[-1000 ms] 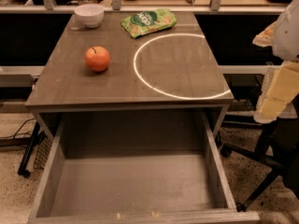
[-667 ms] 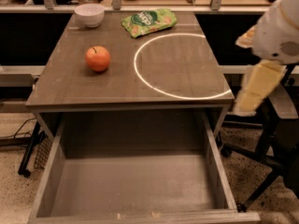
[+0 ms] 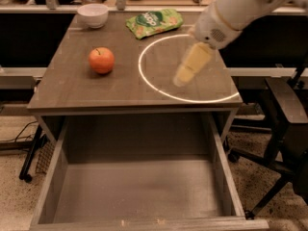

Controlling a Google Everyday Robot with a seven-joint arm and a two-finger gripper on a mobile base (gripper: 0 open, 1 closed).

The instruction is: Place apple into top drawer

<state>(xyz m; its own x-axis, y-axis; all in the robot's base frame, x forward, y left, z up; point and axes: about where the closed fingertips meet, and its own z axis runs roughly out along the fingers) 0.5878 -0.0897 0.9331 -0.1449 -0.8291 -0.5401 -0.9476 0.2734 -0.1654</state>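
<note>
Gripper (image 3: 183,76) hangs over the table (image 3: 72,88), inside the white light ring (image 3: 139,64); it is wide open. Its arm (image 3: 240,8) is cut off at the top right. Well apart, the apple (image 3: 101,60) sits on the tabletop's left. Below, the top drawer (image 3: 139,191) stands pulled out.

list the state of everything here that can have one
apple: resting on the tabletop, left side, stem up, not held
top drawer: pulled open, apple not in it
gripper: above the tabletop, right side, apart from the apple
white bowl: upright, back left corner
snack bag: lying flat at the back
</note>
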